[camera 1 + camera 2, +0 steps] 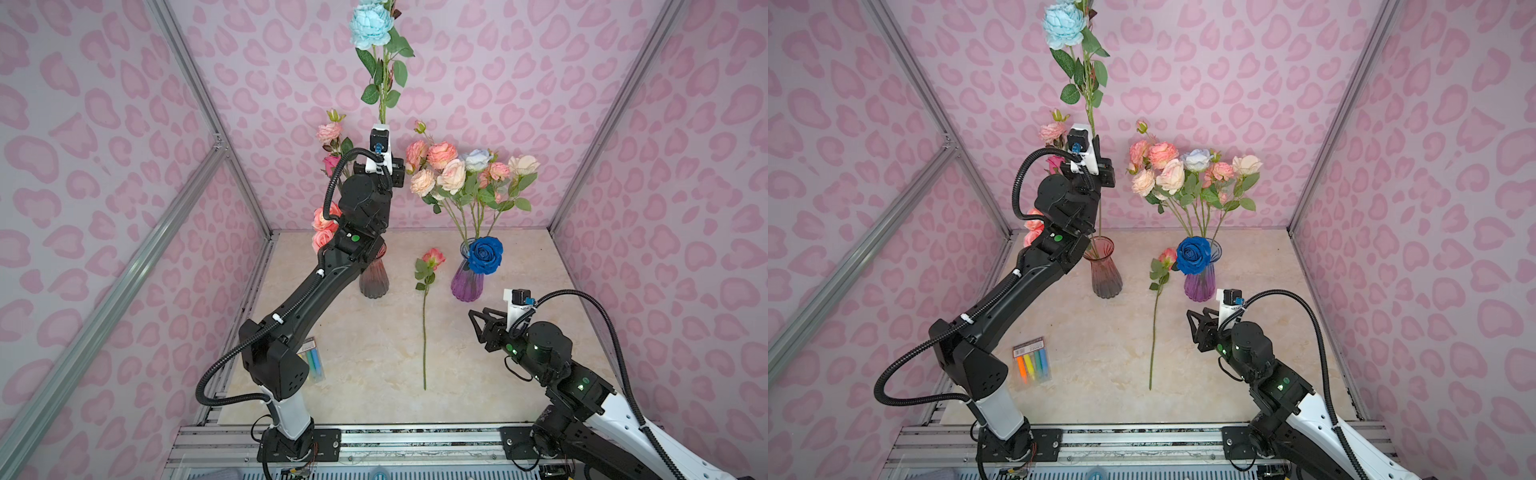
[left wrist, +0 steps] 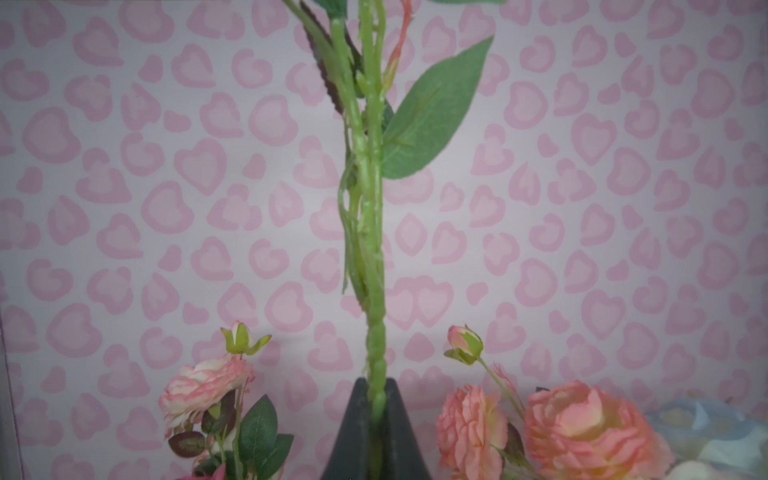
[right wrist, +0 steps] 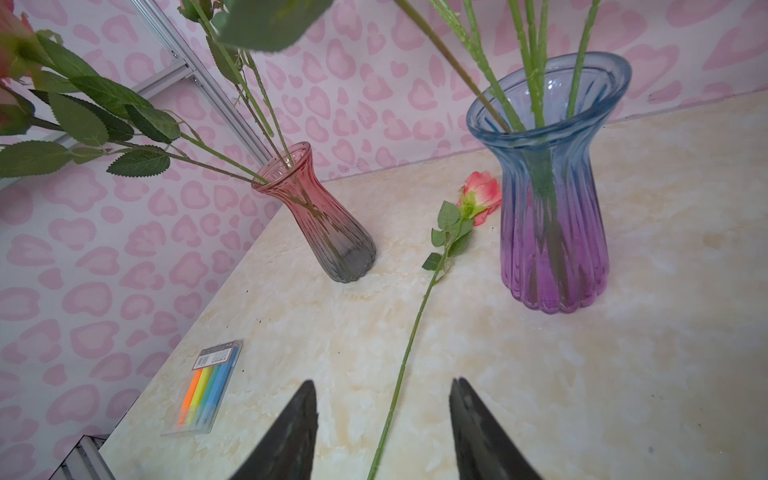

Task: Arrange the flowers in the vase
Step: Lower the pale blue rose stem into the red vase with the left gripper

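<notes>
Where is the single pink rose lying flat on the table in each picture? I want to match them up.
In a top view: the lying rose is mid-table, head just left of the purple vase.
In a top view: same spot, head appearing beside the deep blue rose.
Left wrist: not in it.
Right wrist: centre, stem running toward the open right pincer.
Shared landmark: the purple vase, beside its head.
</notes>
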You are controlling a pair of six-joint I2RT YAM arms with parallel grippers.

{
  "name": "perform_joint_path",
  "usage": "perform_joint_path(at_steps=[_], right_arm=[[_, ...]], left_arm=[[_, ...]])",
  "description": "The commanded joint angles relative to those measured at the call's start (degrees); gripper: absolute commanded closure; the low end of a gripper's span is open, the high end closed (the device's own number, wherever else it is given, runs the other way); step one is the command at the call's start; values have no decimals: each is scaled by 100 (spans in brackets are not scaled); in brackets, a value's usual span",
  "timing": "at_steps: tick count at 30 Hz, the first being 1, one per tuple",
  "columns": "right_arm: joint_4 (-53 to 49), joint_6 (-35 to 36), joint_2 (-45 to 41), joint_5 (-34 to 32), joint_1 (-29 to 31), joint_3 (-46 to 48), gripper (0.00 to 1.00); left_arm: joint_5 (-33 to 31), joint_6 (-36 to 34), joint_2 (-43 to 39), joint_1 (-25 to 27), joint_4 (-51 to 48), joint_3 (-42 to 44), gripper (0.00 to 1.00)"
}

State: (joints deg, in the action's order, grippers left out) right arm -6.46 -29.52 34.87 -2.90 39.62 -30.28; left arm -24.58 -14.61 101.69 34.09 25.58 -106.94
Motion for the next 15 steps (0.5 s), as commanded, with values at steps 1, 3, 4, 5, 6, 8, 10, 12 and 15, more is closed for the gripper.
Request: perform_joint_path(at_steps=[1,3,4,5,6,8,10,12,15], right_arm=[[149,36,35,96,-29,22,47],[195,23,55,114,-41,40,47],[202,9,64,121,-42,48,47],[213,0,64,123,-45,62,47],[238,-9,58,130,-50,75,47],[242,-28,56,130,-50,101,47],[260,-51,55,129,-50,134,47],[289,-74,58,144,-50,165,47],[306,-110,64,175,-47,163,47]], left_arm=[[91,562,-15,-115,103,252,97],[-2,572,-9,-131,132,481,97],[-56,616,-13,-130,109,602,97],[-56,633,-25,-137,101,732,97],[-36,652,-35,-139,76,881,97],[-197,794,-57,-139,4,1083,97],[-276,902,-88,-139,-3,1326,97],[-304,939,-54,-141,-124,1412,97],[-336,1020,-35,-139,-237,1575,96]])
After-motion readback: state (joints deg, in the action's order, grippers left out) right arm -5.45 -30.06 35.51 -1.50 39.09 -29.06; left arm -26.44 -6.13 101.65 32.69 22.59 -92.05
